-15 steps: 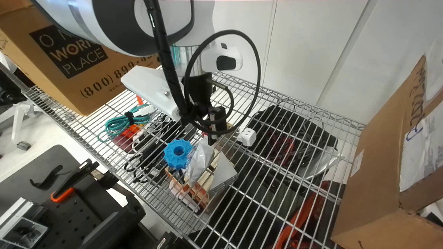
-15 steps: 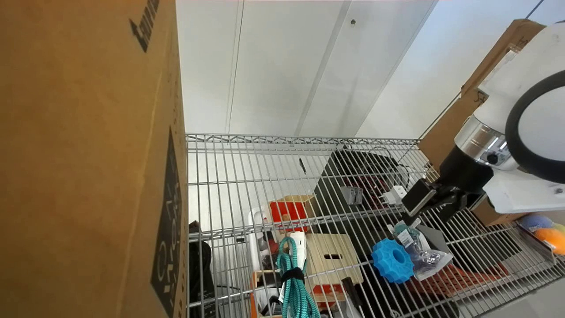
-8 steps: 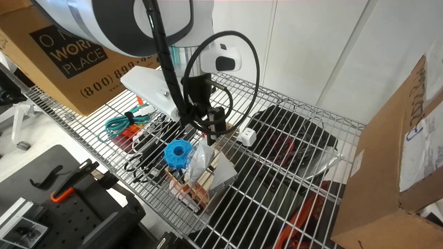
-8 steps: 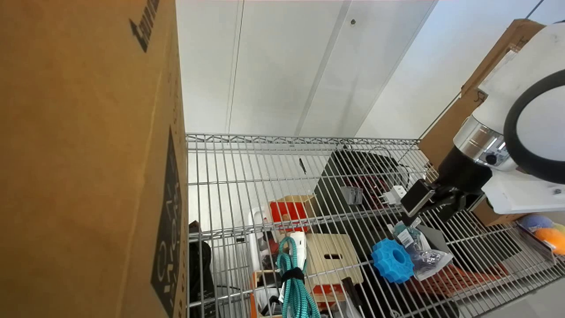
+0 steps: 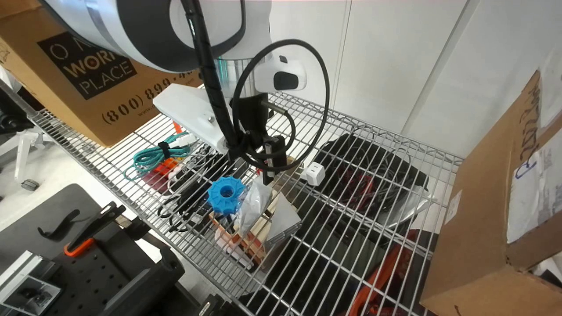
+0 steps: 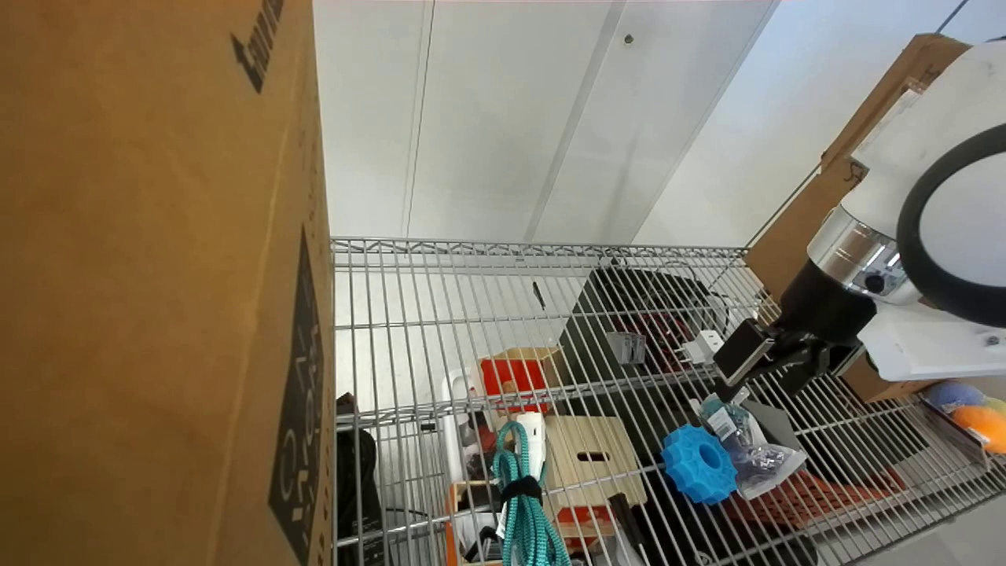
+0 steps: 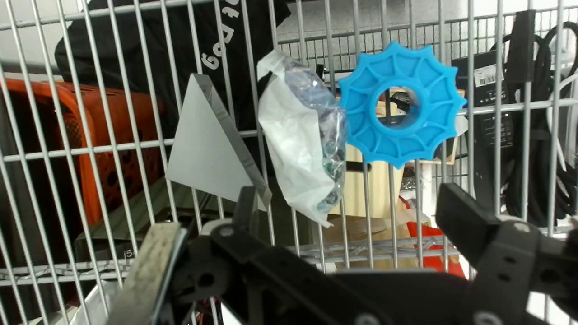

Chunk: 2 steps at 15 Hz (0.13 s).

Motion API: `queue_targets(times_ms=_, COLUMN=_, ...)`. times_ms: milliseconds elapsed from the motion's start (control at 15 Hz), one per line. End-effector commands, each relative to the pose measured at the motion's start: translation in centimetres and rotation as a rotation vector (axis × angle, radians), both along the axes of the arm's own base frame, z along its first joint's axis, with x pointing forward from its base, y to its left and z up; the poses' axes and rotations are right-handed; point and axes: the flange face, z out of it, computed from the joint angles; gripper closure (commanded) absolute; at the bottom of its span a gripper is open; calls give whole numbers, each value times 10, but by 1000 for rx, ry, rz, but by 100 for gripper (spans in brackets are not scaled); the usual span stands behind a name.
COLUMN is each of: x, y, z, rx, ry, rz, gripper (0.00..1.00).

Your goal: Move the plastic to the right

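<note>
A clear-and-white plastic bag (image 7: 295,144) with small contents lies on the wire shelf; it also shows in both exterior views (image 5: 254,204) (image 6: 758,460). A blue scalloped plastic ring (image 7: 433,108) lies beside it, close to or touching it; both exterior views show it too (image 5: 225,195) (image 6: 698,465). A grey wedge (image 7: 207,144) lies on the bag's other side. My gripper (image 7: 348,205) is open and empty, above the shelf, with the bag's near end between its fingertips in the wrist view. In both exterior views the gripper (image 5: 250,171) (image 6: 761,387) hangs just beside the bag.
A white plug adapter (image 5: 315,174) lies on the shelf near the gripper. A teal cord bundle (image 6: 523,495) lies farther off. Large cardboard boxes (image 5: 478,210) (image 6: 157,283) stand at the shelf's ends. Several items sit below the wire shelf (image 5: 347,272).
The arm shifted very slightly leftward in both exterior views, then held still. The gripper stays open. The bag, the blue ring and the wedge have not moved.
</note>
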Motion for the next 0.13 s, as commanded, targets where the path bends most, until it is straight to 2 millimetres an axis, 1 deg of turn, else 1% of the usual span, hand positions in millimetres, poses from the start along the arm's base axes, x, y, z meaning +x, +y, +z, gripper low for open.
queue_targets(times_ms=0, x=1, y=0, z=0, rx=0, ry=1, rz=0, gripper=0)
queue_targets(times_ms=67, x=1, y=0, z=0, rx=0, ry=1, rz=0, gripper=0)
